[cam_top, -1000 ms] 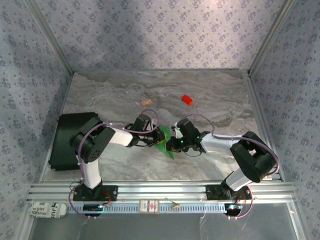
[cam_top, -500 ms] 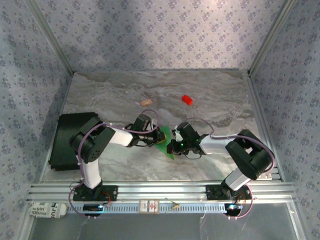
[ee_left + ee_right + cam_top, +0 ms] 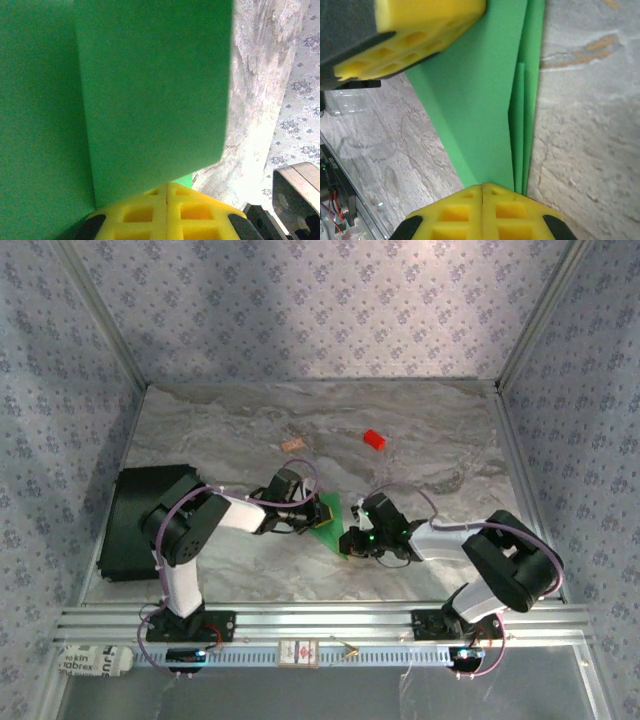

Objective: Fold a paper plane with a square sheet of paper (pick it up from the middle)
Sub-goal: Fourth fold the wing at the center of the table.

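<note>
**Folded green paper caught between two closed grippers at mid-table**

The thin bright green paper sheet (image 3: 329,521) lies near the middle of the grey marbled table top (image 3: 440,420), slightly nearer its front edge. It is folded into a narrow, pointed shape. In the right wrist view the green paper (image 3: 480,115) shows several overlapping layers, with long straight edges running together towards the bottom of the picture. In the left wrist view it (image 3: 150,90) covers most of the picture, one flap lying over another.

The left gripper (image 3: 306,519) reaches in from the left, and its yellow lattice fingertips (image 3: 195,212) are pressed together with only a seam between them, right at the paper's edge. The right gripper (image 3: 352,539) comes in from the right, also fully closed. Its yellow fingertips (image 3: 455,215) meet at the narrow end of the folds. Both grippers touch the paper, but I cannot tell whether either one pinches a layer or only presses on it. The left gripper's yellow fingers (image 3: 420,30) sit on the far part of the paper in the right wrist view.

Further back on the table, well apart from the paper, lie a small red block (image 3: 374,440) and a tiny tan cork-like piece (image 3: 293,445). A flat black rectangular case (image 3: 135,525) rests by the left wall.
</note>
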### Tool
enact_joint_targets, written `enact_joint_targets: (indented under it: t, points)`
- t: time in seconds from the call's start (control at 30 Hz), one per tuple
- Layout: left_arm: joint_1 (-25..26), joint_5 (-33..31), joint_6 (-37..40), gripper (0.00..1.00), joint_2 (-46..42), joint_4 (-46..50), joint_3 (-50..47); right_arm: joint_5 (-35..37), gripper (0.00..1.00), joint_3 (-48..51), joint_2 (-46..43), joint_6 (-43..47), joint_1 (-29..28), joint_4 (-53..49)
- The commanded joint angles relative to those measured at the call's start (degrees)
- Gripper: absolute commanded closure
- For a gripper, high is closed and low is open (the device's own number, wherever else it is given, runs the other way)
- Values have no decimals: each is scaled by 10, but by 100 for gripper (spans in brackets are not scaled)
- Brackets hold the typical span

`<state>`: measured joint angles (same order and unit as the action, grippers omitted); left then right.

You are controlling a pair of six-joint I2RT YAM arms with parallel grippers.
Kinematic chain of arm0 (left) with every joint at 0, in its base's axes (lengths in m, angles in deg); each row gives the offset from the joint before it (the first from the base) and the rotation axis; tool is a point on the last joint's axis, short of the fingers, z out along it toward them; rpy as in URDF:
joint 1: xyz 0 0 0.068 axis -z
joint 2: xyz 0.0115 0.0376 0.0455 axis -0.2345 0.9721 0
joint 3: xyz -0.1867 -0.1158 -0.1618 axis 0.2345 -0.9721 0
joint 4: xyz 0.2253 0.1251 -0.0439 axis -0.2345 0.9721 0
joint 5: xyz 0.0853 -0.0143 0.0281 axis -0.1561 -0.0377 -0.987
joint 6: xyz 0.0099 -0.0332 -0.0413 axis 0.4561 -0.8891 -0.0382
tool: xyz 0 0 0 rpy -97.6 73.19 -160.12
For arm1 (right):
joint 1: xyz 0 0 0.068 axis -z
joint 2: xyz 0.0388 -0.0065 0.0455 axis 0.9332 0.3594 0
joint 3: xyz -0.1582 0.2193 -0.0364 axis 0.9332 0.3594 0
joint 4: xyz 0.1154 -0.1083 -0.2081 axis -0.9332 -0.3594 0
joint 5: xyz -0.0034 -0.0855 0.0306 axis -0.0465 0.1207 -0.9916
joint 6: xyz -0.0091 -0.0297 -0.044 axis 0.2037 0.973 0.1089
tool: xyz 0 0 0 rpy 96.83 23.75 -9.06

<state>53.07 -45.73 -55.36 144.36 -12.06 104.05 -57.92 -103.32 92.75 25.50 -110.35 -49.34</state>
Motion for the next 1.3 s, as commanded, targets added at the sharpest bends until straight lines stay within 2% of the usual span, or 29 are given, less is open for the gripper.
enact_joint_targets:
  t: [0.0,0.43,0.8,1.03,1.27]
  points:
    - [-6,-37,13,99,14,50,-16,-1,96,30,-6,2,-6,-91]
    - [-6,-38,13,100,12,48,-18,11,96,25,-37,26,3,-151]
    - [-6,-33,15,99,12,50,-16,-3,96,-31,-91,29,15,-165]
    - [-5,-33,14,99,11,51,-15,-15,96,-63,-64,21,12,-132]
    - [-5,-33,15,100,11,55,-11,-29,96,-77,-12,17,-15,-110]
